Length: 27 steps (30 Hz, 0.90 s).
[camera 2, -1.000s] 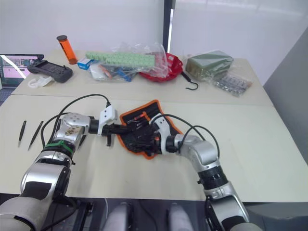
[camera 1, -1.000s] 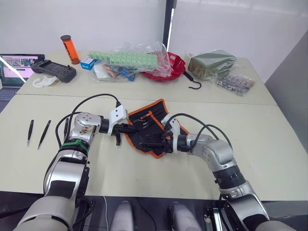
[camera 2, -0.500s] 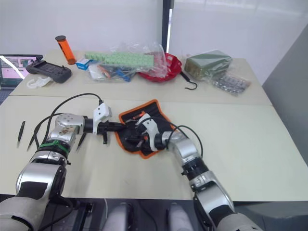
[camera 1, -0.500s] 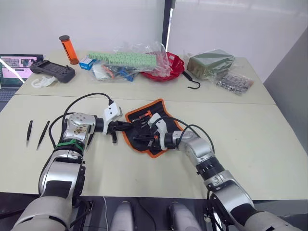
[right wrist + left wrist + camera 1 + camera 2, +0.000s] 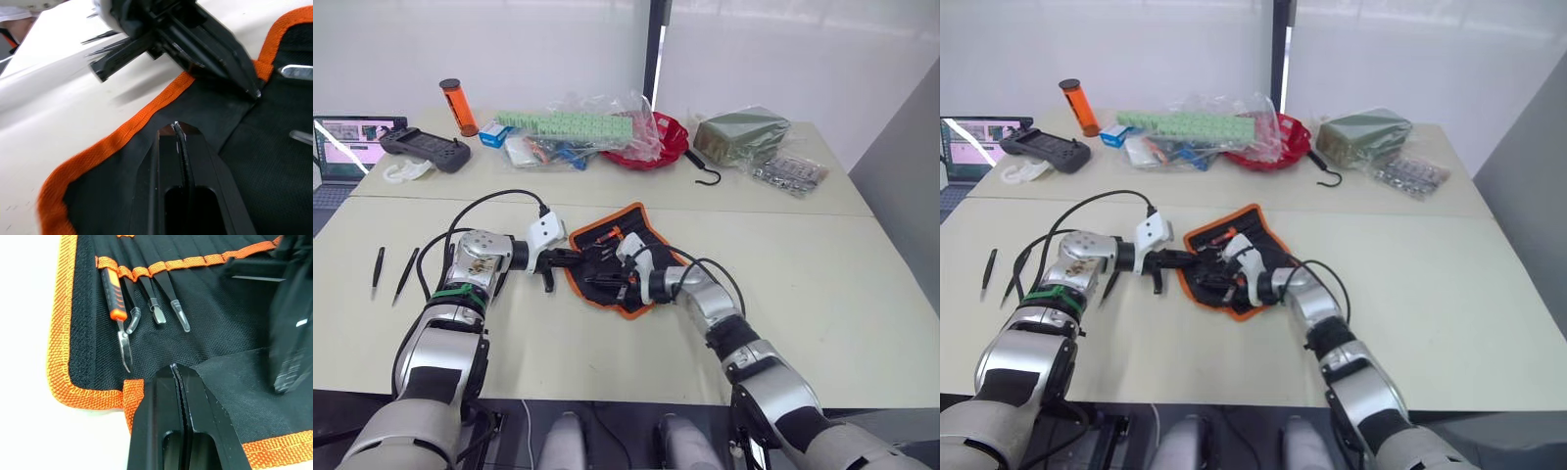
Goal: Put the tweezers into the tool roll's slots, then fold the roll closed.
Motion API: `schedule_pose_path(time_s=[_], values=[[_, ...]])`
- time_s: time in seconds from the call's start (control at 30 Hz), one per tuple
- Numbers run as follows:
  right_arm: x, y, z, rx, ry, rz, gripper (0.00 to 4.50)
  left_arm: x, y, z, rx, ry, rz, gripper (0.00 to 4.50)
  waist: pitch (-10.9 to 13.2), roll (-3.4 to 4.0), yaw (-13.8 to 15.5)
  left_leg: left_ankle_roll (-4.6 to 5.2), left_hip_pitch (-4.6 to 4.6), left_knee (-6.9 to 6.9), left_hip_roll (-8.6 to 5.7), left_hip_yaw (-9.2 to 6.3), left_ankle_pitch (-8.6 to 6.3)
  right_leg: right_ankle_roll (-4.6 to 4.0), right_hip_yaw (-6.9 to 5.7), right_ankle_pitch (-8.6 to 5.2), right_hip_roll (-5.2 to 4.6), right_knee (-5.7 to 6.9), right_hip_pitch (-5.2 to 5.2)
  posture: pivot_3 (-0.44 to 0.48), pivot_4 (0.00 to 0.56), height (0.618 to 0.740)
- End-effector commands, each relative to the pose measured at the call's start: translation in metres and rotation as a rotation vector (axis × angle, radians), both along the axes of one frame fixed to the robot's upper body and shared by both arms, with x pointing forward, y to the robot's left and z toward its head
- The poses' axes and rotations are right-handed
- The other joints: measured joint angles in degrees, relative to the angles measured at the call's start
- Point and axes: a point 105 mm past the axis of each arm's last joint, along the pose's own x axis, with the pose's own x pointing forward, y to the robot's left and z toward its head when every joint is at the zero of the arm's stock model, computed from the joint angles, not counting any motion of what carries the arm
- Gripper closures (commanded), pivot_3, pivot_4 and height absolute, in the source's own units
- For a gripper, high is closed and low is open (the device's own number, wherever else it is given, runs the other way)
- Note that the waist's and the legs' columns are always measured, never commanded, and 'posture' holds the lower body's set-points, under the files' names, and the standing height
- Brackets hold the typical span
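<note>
I'm looking down on a cream tabletop with a seam across it where a second one butts on behind, white walls beyond and a dark post between the wall panels. The far side is cluttered: an orange cylinder with a black cap, a black handheld controller, a laptop at the left edge, a clear plastic bag with a green strip in it, a red bowl, a black hook and a dark green bag. The tool roll lies open in the middle of the near side, orange trim up, turned at an angle. Three tweezers lie side by side well to its left, apart from it; in the left wrist view, tool tips already stand in the slots under the orange-stitched band. My left arm reaches in low from the left, and the left tool has its fingers pressed together on the roll's left edge, by a black flap of fabric. The right arm is bent inward from the right, its right tool over the roll's inner face, fingers pressed together too, its tip just beside the left one; I can't tell whether it pinches the fabric.
</note>
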Motion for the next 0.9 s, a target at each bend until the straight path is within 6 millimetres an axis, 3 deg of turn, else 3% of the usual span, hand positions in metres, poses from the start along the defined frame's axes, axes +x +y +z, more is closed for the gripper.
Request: schedule_pose_path(time_s=[0.03, 0.33, 0.47, 0.67, 0.8, 0.9], values=[[-0.024, -0.02, -0.032, -0.071, 0.141, 0.018, 4.47, -0.002, 0.013, -0.016, 0.066, 0.043, 0.05, 4.5, -0.15, 0.12, 0.08, 0.0, 0.01, 0.0, 0.0, 0.0, 0.0, 0.0, 0.0, 0.0, 0.0, -0.01, 0.01, 0.0, 0.15, 0.738], [-0.053, -0.035, -0.032, -0.167, 0.144, 0.054, 4.47, -0.001, 0.007, -0.018, 0.052, 0.045, 0.049, 4.5, -0.48, 0.22, 1.27, 0.01, -0.03, -0.03, -0.06, 0.01, -0.02, 0.02, 0.0, -0.04, -0.05, -0.13, 0.03, 0.0, 0.15, 0.738], [-0.055, -0.035, -0.007, -0.092, 0.111, 0.047, 4.47, -0.002, 0.0, -0.014, 0.009, 0.047, 0.017, 4.5, -0.49, 0.21, 1.55, 0.02, -0.07, -0.03, -0.1, 0.01, -0.02, 0.04, 0.0, -0.06, -0.08, -0.16, 0.03, 0.0, 0.15, 0.738], [-0.057, -0.036, 0.054, 0.081, 0.052, 0.028, 4.47, -0.002, -0.005, 0.006, -0.104, 0.032, -0.011, 4.5, -0.46, 0.21, 1.37, 0.02, -0.32, -0.03, -0.11, -0.01, -0.02, 0.04, 0.01, -0.06, -0.09, -0.18, -0.18, 0.0, 0.15, 0.738], [-0.051, -0.04, 0.073, 0.116, 0.015, -0.031, 4.47, -0.002, -0.008, 0.016, -0.152, 0.021, -0.026, 4.5, -0.44, 0.2, 1.26, 0.02, -0.41, -0.03, -0.11, -0.07, -0.02, 0.04, -0.02, -0.06, -0.08, -0.19, -0.24, 0.0, 0.15, 0.738], [-0.037, -0.047, 0.072, 0.053, -0.037, -0.12, 4.47, -0.004, -0.011, 0.023, -0.183, 0.018, -0.05, 4.5, -0.39, 0.19, 1.26, 0.02, -0.44, -0.03, -0.12, -0.08, -0.02, 0.04, -0.03, -0.06, -0.08, -0.21, -0.25, 0.0, 0.15, 0.738]])
